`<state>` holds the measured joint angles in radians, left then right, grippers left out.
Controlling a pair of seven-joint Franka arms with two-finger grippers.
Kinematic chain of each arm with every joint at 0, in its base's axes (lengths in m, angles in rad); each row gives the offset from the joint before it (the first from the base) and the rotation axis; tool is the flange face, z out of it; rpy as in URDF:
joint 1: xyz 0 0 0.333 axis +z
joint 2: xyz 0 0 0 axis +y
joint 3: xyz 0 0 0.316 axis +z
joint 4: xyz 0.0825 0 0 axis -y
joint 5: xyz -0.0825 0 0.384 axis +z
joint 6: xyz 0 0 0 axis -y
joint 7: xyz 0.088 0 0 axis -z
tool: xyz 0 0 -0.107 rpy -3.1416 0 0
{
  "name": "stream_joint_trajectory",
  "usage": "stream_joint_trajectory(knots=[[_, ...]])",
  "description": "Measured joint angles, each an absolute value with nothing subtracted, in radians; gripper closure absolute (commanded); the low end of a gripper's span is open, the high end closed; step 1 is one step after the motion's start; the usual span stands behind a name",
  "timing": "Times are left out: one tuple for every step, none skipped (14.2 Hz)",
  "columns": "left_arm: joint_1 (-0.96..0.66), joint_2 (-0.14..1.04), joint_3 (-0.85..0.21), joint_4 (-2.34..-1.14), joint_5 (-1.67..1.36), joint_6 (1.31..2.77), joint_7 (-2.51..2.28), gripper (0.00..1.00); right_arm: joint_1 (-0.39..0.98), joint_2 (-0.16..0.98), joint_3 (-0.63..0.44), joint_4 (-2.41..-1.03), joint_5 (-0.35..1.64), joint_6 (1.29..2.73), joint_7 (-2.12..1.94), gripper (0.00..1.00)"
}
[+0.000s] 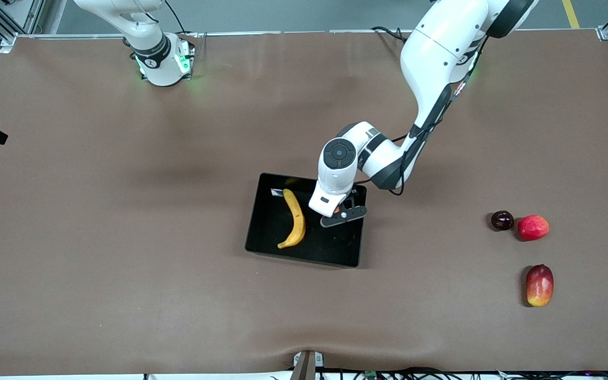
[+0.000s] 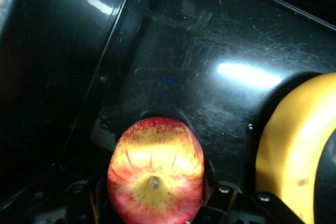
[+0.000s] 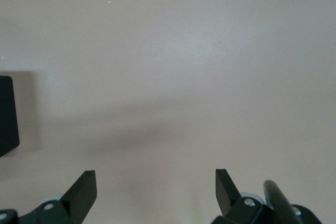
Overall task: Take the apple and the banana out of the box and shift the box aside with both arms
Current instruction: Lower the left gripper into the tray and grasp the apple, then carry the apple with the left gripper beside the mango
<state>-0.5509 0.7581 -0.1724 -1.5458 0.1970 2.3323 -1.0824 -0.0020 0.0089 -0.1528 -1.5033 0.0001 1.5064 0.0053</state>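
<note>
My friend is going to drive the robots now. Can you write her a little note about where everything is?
Left gripper: down in the box, fingers on both sides of the apple, closing on it; grip not sure yet.
Right gripper: open, over bare table, waiting.
Banana: in the box, beside the apple.
Done: nothing is out yet.
Left: lift out apple, then banana, then move the box aside with both arms.
</note>
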Motion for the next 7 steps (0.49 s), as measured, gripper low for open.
stream_joint_trajectory(knots=[[-0.551, 0.757, -0.174, -1.54, 0.197, 2.333, -1.082, 1.0, -0.002, 0.01, -0.153, -1.503, 0.0, 1.508, 0.005, 0.0], [-0.551, 0.75, -0.174, -1.531, 0.197, 2.334, -1.082, 1.0, -0.002, 0.01, -0.152, -1.503, 0.0, 1.508, 0.005, 0.0], [-0.548, 0.735, -0.173, -1.521, 0.197, 2.332, -1.082, 1.0, -0.001, 0.01, -0.152, -1.503, 0.0, 1.508, 0.005, 0.0], [-0.543, 0.711, -0.171, -1.514, 0.197, 2.326, -1.081, 1.0, -0.001, 0.01, -0.151, -1.503, 0.0, 1.508, 0.005, 0.0], [-0.533, 0.679, -0.168, -1.509, 0.197, 2.315, -1.079, 1.0, 0.0, 0.01, -0.15, -1.503, 0.0, 1.508, 0.005, 0.0], [-0.515, 0.642, -0.167, -1.505, 0.197, 2.303, -1.076, 1.0, 0.002, 0.01, -0.149, -1.503, 0.0, 1.508, 0.005, 0.0], [-0.493, 0.605, -0.167, -1.505, 0.197, 2.288, -1.068, 1.0, 0.007, 0.01, -0.149, -1.503, 0.0, 1.508, 0.005, 0.0]])
